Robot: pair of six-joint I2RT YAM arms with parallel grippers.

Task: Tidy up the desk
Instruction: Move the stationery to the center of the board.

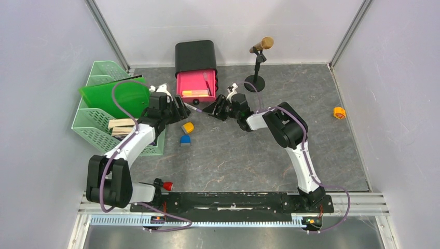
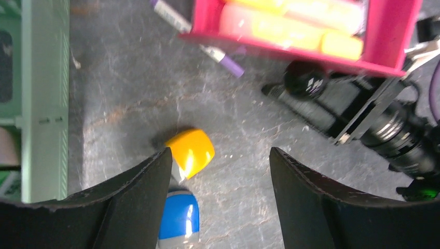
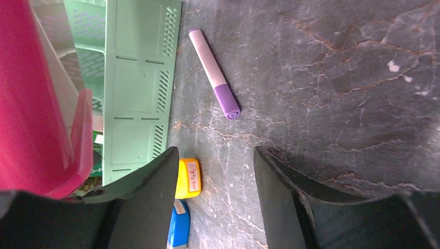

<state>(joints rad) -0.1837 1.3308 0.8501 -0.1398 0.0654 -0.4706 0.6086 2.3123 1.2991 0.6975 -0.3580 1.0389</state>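
The dark-grey marbled desk (image 1: 233, 155) holds a yellow stamp (image 1: 188, 127), a blue stamp (image 1: 184, 139) and a purple marker (image 1: 196, 108) in front of the open pink drawer (image 1: 196, 83). My left gripper (image 1: 180, 112) is open and empty, just above the yellow stamp (image 2: 191, 151) and blue stamp (image 2: 179, 220), which lie by its left finger. My right gripper (image 1: 215, 110) is open and empty, right of the marker (image 3: 214, 80). The right wrist view also shows the yellow stamp (image 3: 189, 178) and blue stamp (image 3: 179, 231).
A mint-green tiered tray (image 1: 98, 122) with a green folder stands at the left. The black drawer box (image 1: 195, 54) is at the back centre, with a microphone on a stand (image 1: 258, 65) to its right. A small orange object (image 1: 339, 112) lies far right.
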